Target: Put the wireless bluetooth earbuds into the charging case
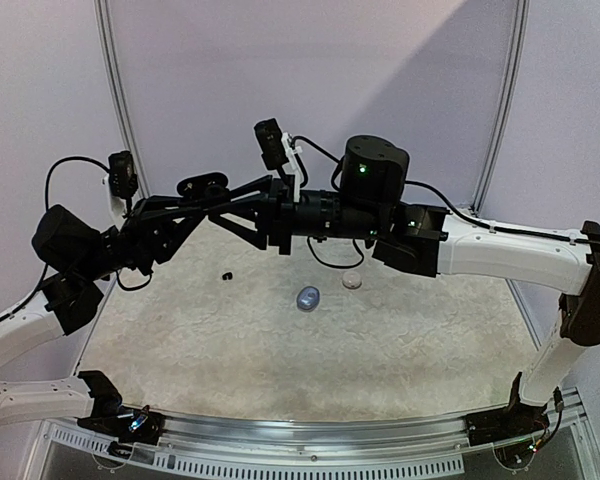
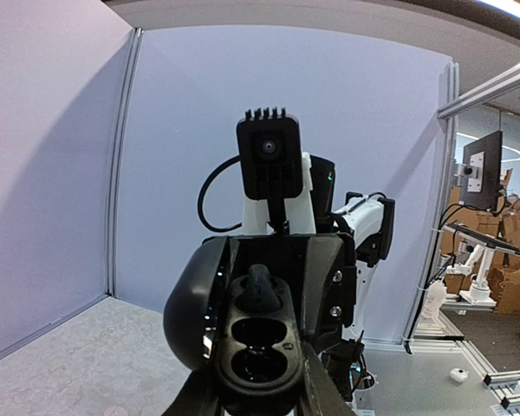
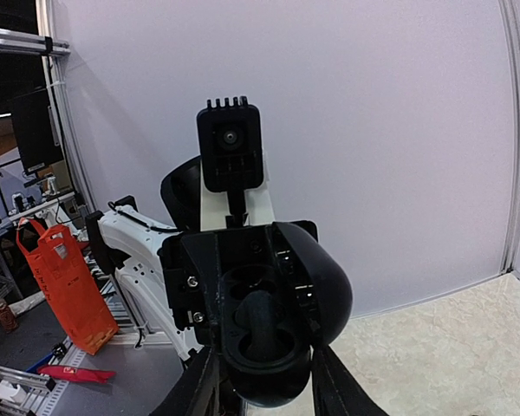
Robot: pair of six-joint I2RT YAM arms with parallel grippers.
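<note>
A black charging case (image 2: pixel 282 360) hangs open in the air above the table, its lid (image 2: pixel 191 303) swung to one side. My left gripper (image 2: pixel 256 394) is shut on the case's near end. A black earbud (image 2: pixel 262 290) stands in the far recess, partly sticking out, while the two nearer recesses are bare. In the right wrist view the same earbud (image 3: pixel 264 321) lies along the middle of the case (image 3: pixel 269 386). My right gripper (image 3: pixel 264 394) faces the left one, open, its fingers straddling the other end of the case. On the table lies another tiny black earbud (image 1: pixel 226 274).
A silvery-blue oval piece (image 1: pixel 308 298) and a small white round piece (image 1: pixel 352 283) lie mid-table on the pale textured mat (image 1: pixel 400 350). Both arms meet high over the far left of the table. Grey walls close the back and sides.
</note>
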